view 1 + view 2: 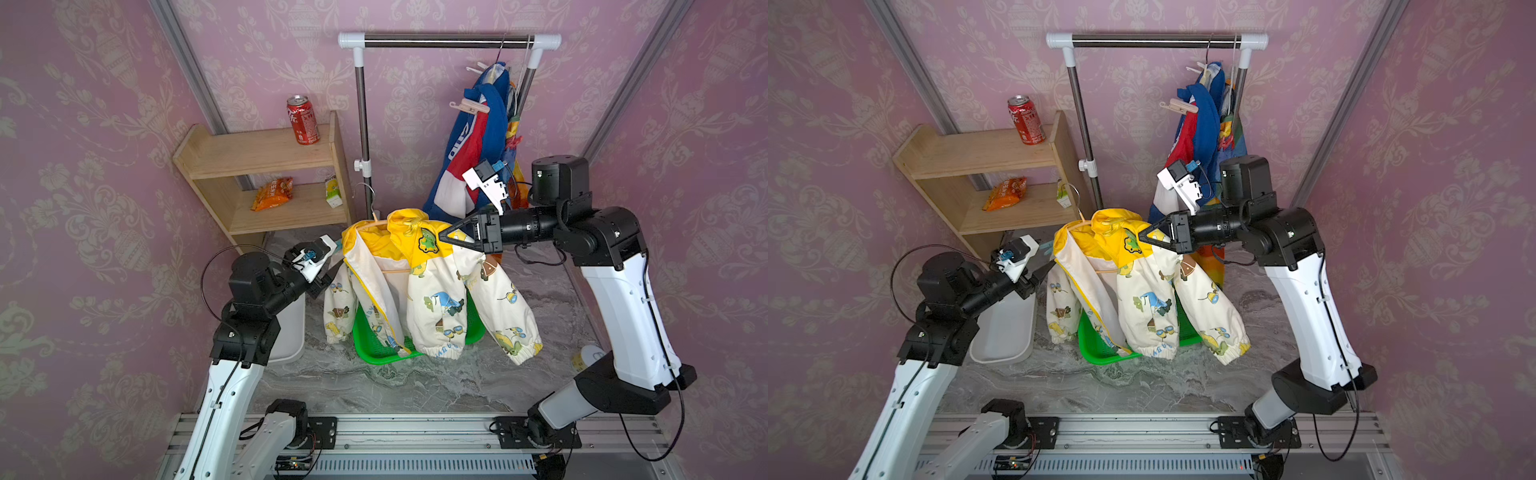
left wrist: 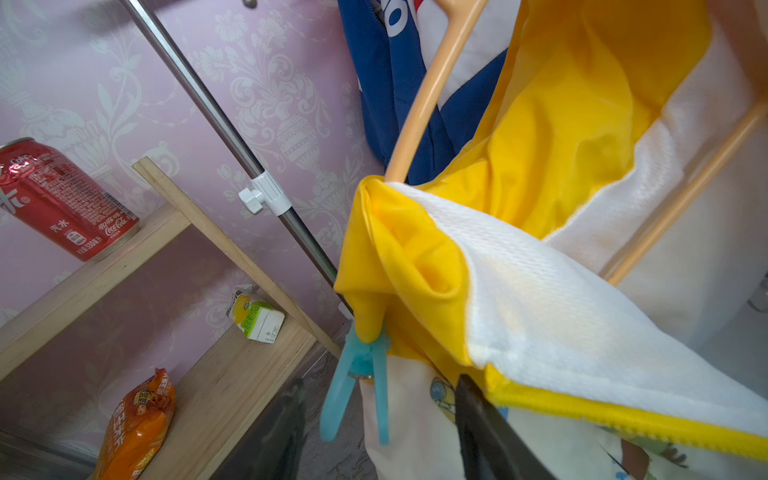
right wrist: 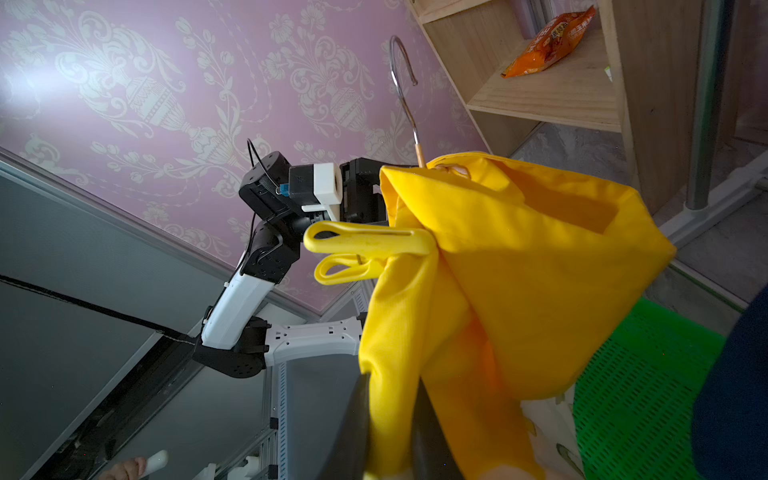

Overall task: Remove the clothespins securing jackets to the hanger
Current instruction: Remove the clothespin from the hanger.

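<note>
**Inspector:** State of the light blue clothespin (image 2: 359, 386)?
**Assistant:** Clamped on a bunched fold of the yellow jacket (image 2: 540, 137), legs splayed.
**Inspector:** The left gripper (image 2: 380, 379)?
**Assistant:** Jaws apart, one dark finger (image 2: 486, 428) either side of the clothespin. Neither touches it.
**Inspector:** Beyond the clothespin?
**Assistant:** The peach hanger (image 2: 432, 83) enters that fold. Well behind the clothespin, a wooden shelf (image 2: 95, 274) carries a red can (image 2: 62, 199), a small carton (image 2: 255, 316) and an orange snack bag (image 2: 137, 428).

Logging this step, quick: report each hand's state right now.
Left hand: open, jaws either side of the blue clothespin.
Right hand: closed, holding the yellow jacket.
</note>
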